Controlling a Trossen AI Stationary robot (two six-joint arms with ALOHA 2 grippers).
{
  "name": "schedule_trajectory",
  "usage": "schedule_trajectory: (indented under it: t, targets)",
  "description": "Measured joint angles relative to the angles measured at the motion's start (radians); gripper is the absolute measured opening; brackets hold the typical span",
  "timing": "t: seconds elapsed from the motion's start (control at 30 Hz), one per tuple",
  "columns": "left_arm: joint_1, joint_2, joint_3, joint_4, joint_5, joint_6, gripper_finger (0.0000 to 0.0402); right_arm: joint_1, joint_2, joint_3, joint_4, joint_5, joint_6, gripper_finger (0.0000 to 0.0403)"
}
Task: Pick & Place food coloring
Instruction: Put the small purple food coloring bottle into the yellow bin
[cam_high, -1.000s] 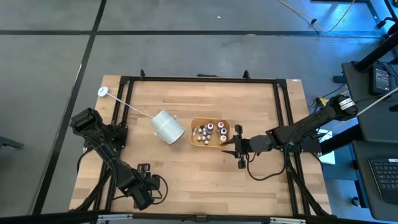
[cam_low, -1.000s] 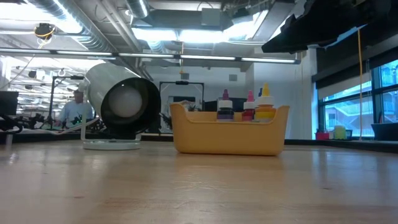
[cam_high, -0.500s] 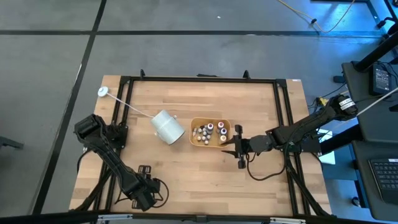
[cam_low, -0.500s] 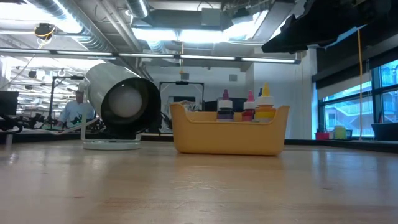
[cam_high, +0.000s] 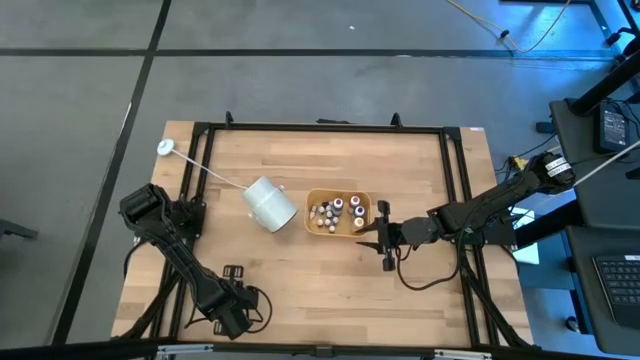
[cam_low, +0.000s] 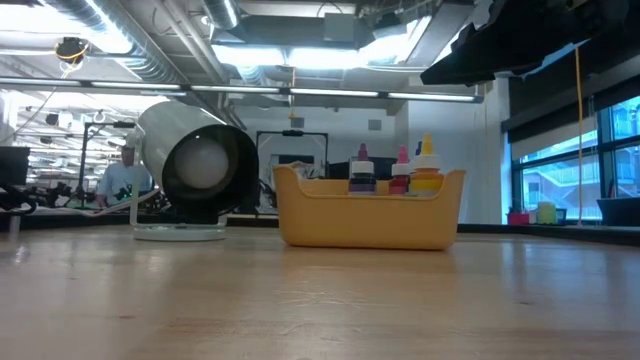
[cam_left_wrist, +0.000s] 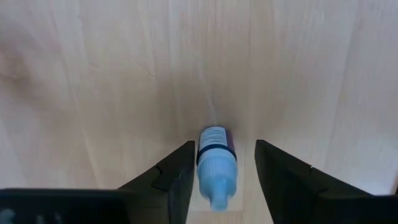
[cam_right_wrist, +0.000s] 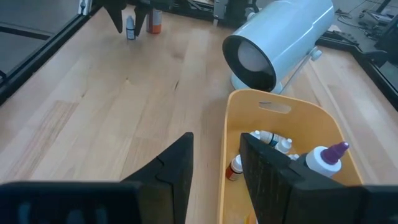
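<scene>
Left gripper low at table's near-left edge, fingers apart, small blue-capped bottle standing between them, unclamped. Right gripper open beside orange tray. More bottles inside tray. White lamp next to tray.

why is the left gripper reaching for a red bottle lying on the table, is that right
Not quite: the bottle between the left gripper's open fingers is blue-capped with a dark band, not red. The left wrist view shows it. It appears to stand on the bare wood table, not lie as you said.
</scene>
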Motion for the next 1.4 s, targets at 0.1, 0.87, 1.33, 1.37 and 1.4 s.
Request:
schedule_trajectory:
  t: [0.1,0.87,1.33,1.37,1.4]
  targets:
    - [0.000,0.000,0.000,0.000,0.003,0.000,0.0145,0.000,0.000,0.000,0.000,0.000,0.000,0.0134]
    - [0.131,-0.093,0.010,0.009,-0.033,-0.058,0.0069,0.000,0.000,0.000,0.000,0.000,0.000,0.0134]
    - [0.578,-0.209,0.088,0.264,-0.083,0.345,0.0069,-0.001,0.000,0.000,-0.012,0.000,0.045,0.0134]
    - [0.606,-0.196,0.113,0.253,-0.083,0.393,0.0069,-0.001,0.000,0.000,-0.020,0.001,0.044,0.0134]
    - [0.631,-0.181,0.141,0.236,-0.083,0.437,0.0069,-0.001,0.000,0.000,-0.029,0.002,0.043,0.0134]
